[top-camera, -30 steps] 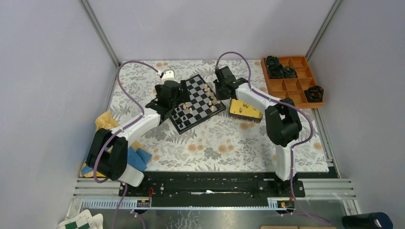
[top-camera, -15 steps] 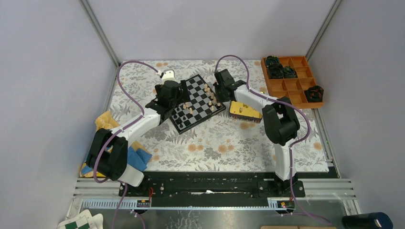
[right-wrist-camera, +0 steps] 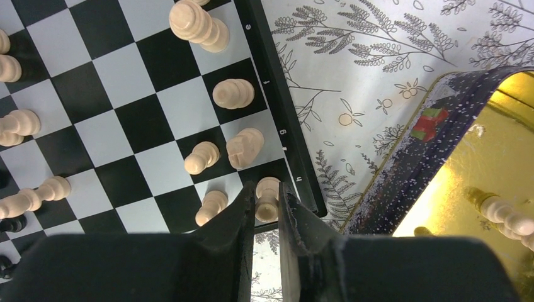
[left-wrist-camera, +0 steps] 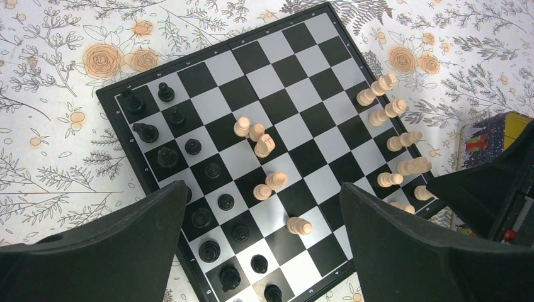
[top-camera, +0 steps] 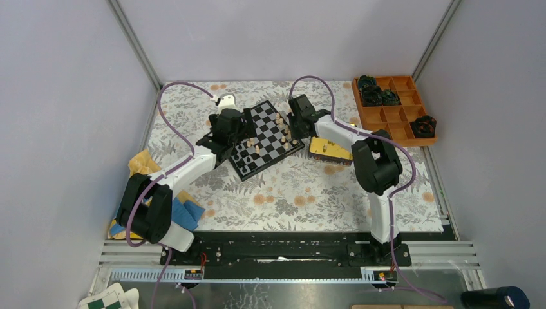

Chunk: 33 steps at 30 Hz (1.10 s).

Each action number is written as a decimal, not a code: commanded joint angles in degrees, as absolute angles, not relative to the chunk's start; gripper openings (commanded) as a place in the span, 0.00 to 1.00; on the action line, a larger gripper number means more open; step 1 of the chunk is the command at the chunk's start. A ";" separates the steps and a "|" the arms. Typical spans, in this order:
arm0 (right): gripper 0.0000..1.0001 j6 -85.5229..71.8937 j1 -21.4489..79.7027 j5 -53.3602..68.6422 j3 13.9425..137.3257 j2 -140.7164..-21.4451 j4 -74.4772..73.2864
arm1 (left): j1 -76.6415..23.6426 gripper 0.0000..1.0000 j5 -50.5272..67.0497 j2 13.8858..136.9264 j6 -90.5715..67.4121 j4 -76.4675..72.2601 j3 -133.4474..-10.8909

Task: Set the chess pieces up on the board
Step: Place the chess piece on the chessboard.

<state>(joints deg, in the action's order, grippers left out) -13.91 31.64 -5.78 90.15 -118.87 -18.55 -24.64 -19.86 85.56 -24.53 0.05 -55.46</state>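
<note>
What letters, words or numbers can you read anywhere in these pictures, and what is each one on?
"e": white letter on the board's black rim, right wrist view.
"f": next along that rim, faint.
"g": next along.
"h": by the corner square.
The tin: a small picture on its side, no readable words.
Elsewhere: nothing legible.

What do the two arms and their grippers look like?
Both the left arm and the right arm have white links and bulky black joint housings. A thin purple cable loops along each. The left gripper and the right gripper are matte black, with thick wedge-shaped fingers.
</note>
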 commanded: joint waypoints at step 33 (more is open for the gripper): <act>0.36 -11.10 32.22 -5.61 90.83 -114.64 -17.23 | -24.26 0.99 -19.90 86.14 -24.48 -1.41 -56.36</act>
